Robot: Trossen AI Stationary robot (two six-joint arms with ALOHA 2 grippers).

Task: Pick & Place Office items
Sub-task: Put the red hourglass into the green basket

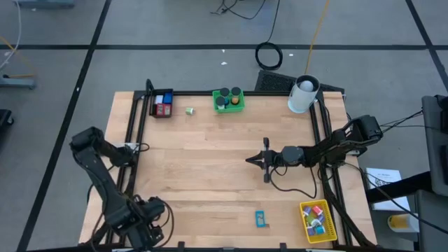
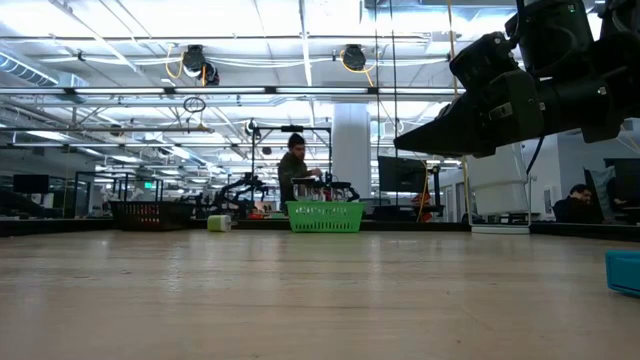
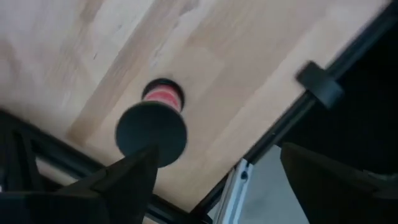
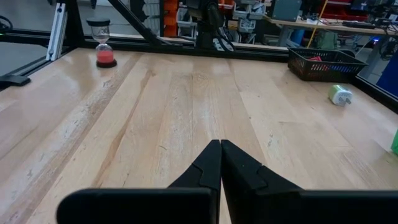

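My right gripper [image 1: 253, 160] [image 4: 219, 152] hangs shut and empty over the middle of the table, pointing toward the left edge; in the low view it hovers well above the wood [image 2: 415, 142]. My left gripper [image 1: 150, 210] [image 3: 217, 163] is open at the near left corner, above a small black hourglass with red sand [image 3: 158, 118] [image 4: 104, 51] that stands on the table. A cyan item [image 1: 260, 219] [image 2: 622, 272] lies near the near edge. A small green item [image 1: 190, 110] [image 4: 339, 94] lies by the far edge. Blue and red blocks sit in the black bin [image 1: 162, 103], black-capped hourglasses in the green bin [image 1: 228, 99], and coloured clips in the yellow bin [image 1: 317, 218].
A big white cylinder [image 1: 303, 94] stands at the far right corner. Black frame rails [image 1: 133, 133] run along the left and right table edges. Bare wood [image 1: 210, 168] stretches between the grippers. A person [image 2: 295, 170] stands in the room beyond the table.
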